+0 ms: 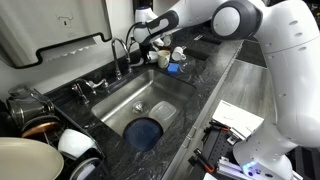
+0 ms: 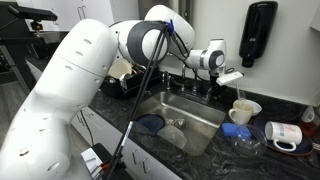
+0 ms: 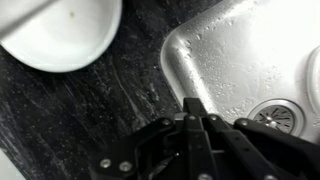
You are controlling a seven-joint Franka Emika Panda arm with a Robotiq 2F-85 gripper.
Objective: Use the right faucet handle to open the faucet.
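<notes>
Wrist view gives me the textures: a black speckled stone surface (image 3: 90, 100), a dimpled steel sink (image 3: 250, 50) with a rounded corner and a ringed drain (image 3: 277, 115), and a smooth white round dish (image 3: 60, 30) at upper left. At bottom centre, the claw (image 3: 190, 108) has its dark fingers pressed together on nothing. Only an exterior view shows the faucet (image 1: 121, 50), a thin chrome arch behind the basin at upper middle, with the claw near it on the right. I cannot single out the right faucet handle at its base.
</notes>
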